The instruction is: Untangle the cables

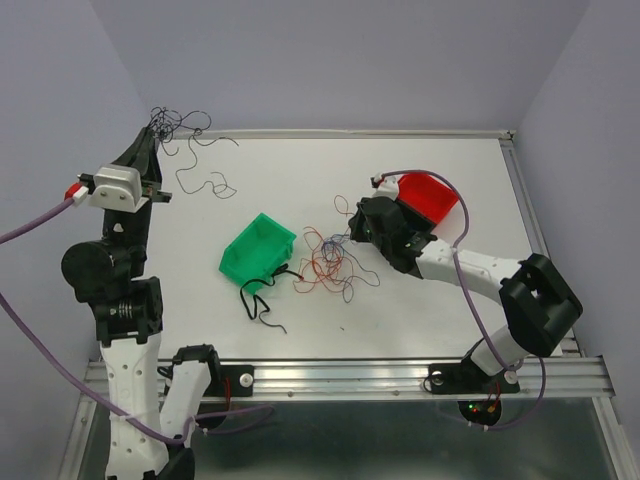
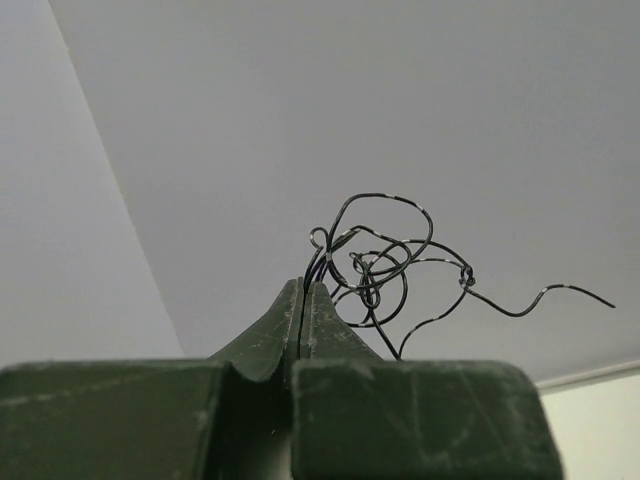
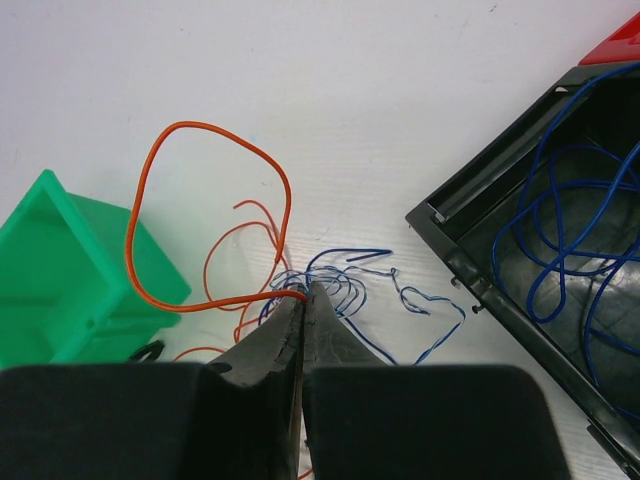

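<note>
From above, the left arm stands raised over the desk's [image 1: 420, 120] far left corner. Its left claw [image 1: 152, 132] is closed on a curly black cable [image 1: 182, 124], which trails from the tips down across the desk. The right claw [image 1: 350, 232] is low at mid-desk, at the edge of a heap of red and blue cables [image 1: 330, 262]. A green bin [image 1: 258, 250] lies just left of the heap, with a second black cable [image 1: 262, 300] touching its near side. A red bin [image 1: 432, 196] sits behind the right arm.

In the left wrist view, the left claw [image 2: 305, 292] is pinched tight on the black cable [image 2: 385, 255], which curls up against the wall.

In the right wrist view, the right claw [image 3: 305, 296] is clamped on a red cable [image 3: 215, 127] that loops upward. Blue cables [image 3: 350, 252] lie just beyond the tips on the desk [image 3: 350, 100]. More blue cable [image 3: 545, 250] is coiled inside a black bin [image 3: 480, 200] on the right. The green bin [image 3: 60, 260] is on the left, and the red bin [image 3: 615, 45] shows at the top corner.
</note>
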Robot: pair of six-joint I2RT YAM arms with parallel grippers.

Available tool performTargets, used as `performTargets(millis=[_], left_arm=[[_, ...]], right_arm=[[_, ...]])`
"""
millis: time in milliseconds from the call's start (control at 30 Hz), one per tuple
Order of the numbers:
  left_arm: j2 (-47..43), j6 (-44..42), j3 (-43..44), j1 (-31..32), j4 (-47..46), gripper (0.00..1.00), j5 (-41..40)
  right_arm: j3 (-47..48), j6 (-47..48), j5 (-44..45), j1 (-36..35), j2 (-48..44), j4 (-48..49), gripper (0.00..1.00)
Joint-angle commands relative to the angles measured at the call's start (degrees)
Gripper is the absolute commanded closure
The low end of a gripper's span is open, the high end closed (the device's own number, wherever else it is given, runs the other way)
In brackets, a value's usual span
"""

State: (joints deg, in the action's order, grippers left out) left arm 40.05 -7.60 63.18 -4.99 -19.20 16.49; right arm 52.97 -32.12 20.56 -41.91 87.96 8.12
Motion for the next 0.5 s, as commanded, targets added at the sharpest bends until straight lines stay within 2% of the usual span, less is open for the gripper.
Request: performTargets(millis=[0, 300, 467], left_arm=[[-0.2, 2.1, -3.5, -0.2, -6.2, 1.0, 2.8], [0.7, 0.0, -12.5, -0.3, -7.8, 1.0, 2.7], [0.2, 0.2, -16.9, -0.2, -9.1, 1.0, 5.1]], right_arm=[[-0.9, 0.7, 0.3, 0.0, -1.7, 2.9, 1.0], [-1.5, 0.8, 0.3, 0.0, -2.8, 3.1, 1.0], [-1.7, 0.8, 0.1, 0.0, -3.4, 3.3, 0.99]])
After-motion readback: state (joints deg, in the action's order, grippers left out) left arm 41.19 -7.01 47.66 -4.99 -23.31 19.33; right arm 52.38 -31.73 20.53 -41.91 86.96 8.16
